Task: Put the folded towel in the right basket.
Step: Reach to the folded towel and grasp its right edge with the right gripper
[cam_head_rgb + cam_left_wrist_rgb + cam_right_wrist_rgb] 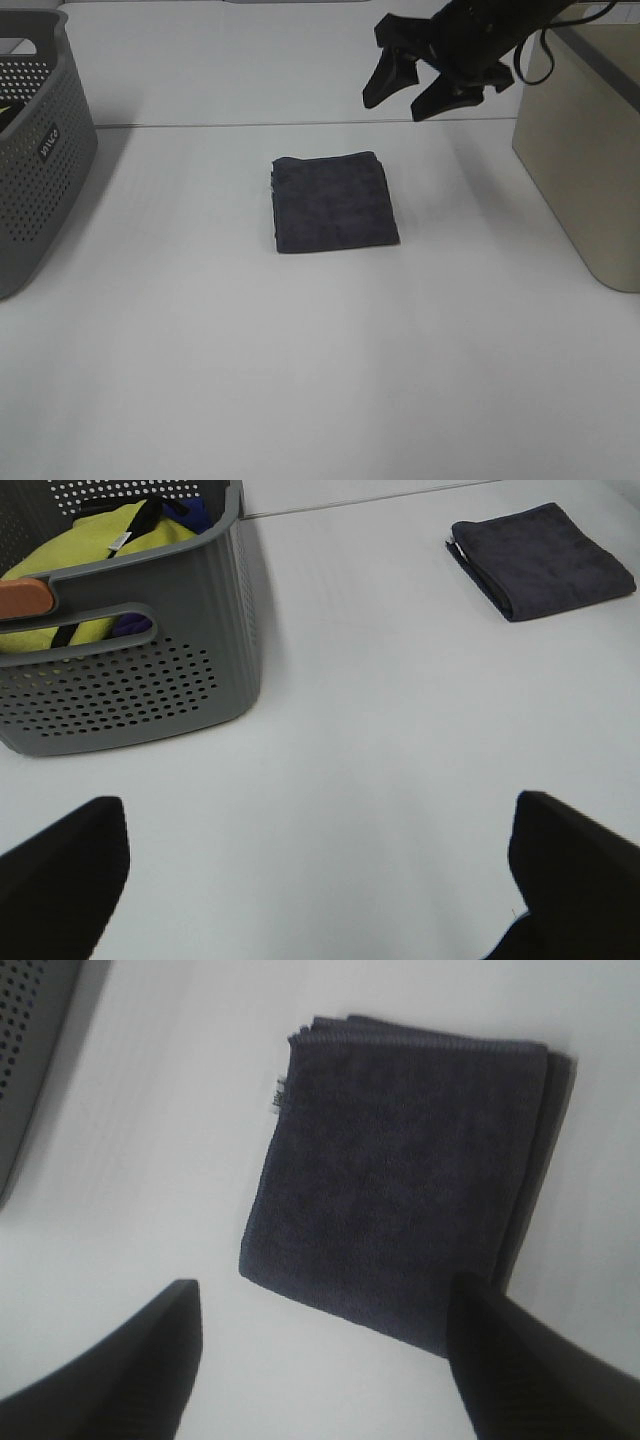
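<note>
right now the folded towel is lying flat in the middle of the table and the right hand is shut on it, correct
Not quite. The right hand is open and clear of the towel, not shut on it; the exterior high view shows this. The towel does lie flat in the middle of the table.

The right gripper (397, 106) hangs in the air over the far edge of the bench (300, 380), toward its right corner, jaws spread wide and angled downward, while the left gripper (315, 870) also has its jaws spread wide
</note>
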Motion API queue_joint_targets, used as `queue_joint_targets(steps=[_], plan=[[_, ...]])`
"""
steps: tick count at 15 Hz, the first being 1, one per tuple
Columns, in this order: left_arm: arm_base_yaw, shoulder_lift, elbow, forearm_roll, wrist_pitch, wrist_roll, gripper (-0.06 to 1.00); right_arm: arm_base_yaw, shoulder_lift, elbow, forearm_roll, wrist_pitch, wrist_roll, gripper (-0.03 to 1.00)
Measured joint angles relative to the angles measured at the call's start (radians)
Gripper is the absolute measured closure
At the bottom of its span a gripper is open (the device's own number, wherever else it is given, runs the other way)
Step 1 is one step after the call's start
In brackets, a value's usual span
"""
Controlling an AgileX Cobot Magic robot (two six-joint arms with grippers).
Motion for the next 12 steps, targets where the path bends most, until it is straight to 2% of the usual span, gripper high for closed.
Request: queue_joint_targets(steps=[4,12], plan=[[0.000,0.000,0.000,0.000,0.000,0.000,-0.04,-0.003,0.200,-0.142,0.001,0.083,0.088,0.31],[0.000,0.000,0.000,0.000,0.000,0.000,-0.04,-0.051,0.458,-0.364,0.016,0.184,0.088,0.31]])
